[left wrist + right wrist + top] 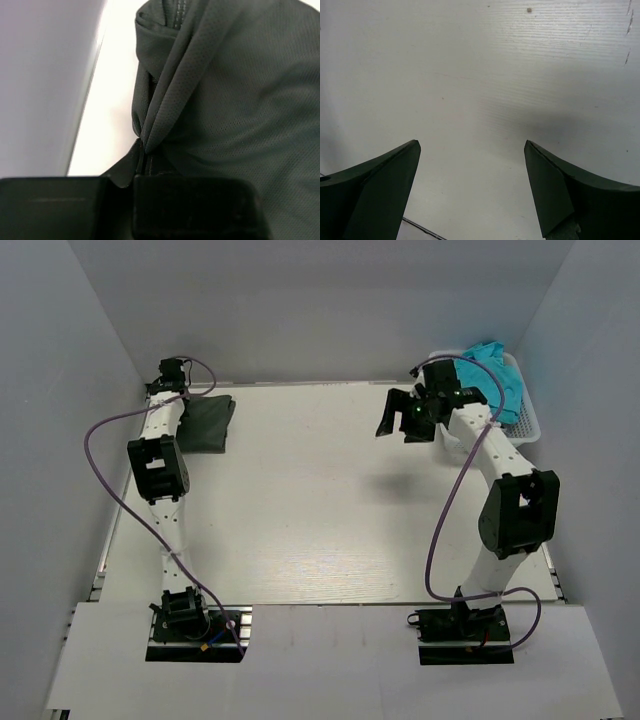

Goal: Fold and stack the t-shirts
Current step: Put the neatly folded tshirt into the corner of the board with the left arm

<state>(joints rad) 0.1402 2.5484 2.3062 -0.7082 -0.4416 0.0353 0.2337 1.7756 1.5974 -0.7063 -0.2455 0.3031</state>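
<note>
Tightly inside left pincer (pixel 136 172), charcoal t-shirt (pixel 240 100).

The left arm (pixel 157 465) stretches along the left edge of the desk (pixel 320 540) to its far-left corner, and the left tool (pixel 143 162) is pinched onto a fold of the grey t-shirt (pixel 240 100). The right arm (pixel 515 505) rises toward the far-right corner, the right tool (pixel 472 145) hovering with its jaws spread wide.

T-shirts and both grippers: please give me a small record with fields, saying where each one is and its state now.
dark grey t-shirt: compact bundle, far left corner of the table
turquoise t-shirt: bunched in the white basket, far right
left gripper: shut on a fold of the dark grey t-shirt
right gripper: open, holding nothing, above bare table
</note>
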